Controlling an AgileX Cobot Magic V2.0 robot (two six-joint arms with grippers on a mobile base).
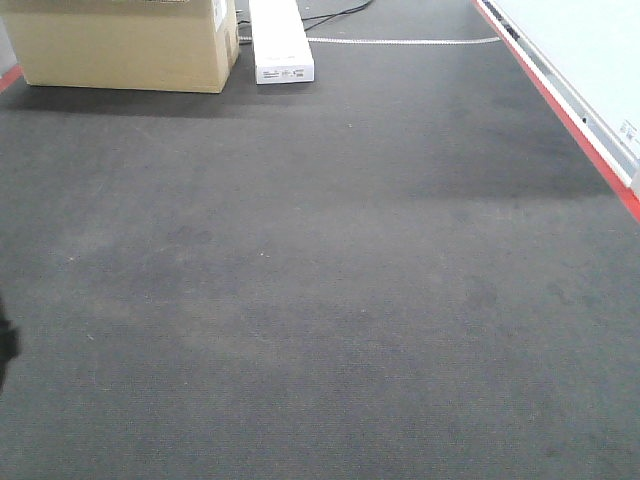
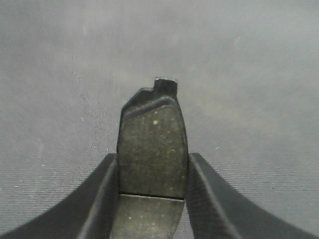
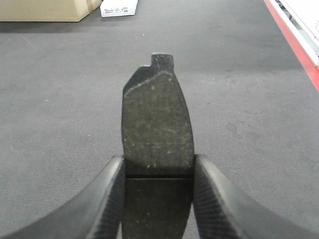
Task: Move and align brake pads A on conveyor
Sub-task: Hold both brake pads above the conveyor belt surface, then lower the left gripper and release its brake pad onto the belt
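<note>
Evidently the left gripper (image 2: pixel 153 164) was closed on the sides of the first brake pad (image 2: pixel 152 134) and the right gripper (image 3: pixel 158 167) on the second brake pad (image 3: pixel 157 114), both held above the conveyor (image 1: pixel 320 300), so each probably needed lowering flat, tabs pointing far, then releasing side by side.

Matt, felt-like charcoal conveyor (image 1: pixel 330 300), rough gritty dark brake pads (image 2: pixel 152 149) flecked with pale specks, matt black finely textured end effector fingers (image 3: pixel 212 199), plain brown cardboard box (image 1: pixel 120 45), smooth white carton (image 1: pixel 280 40)

Open conveyor (image 1: pixel 320 300); cardboard box (image 1: pixel 125 45) and white carton (image 1: pixel 280 40) block far end.
</note>
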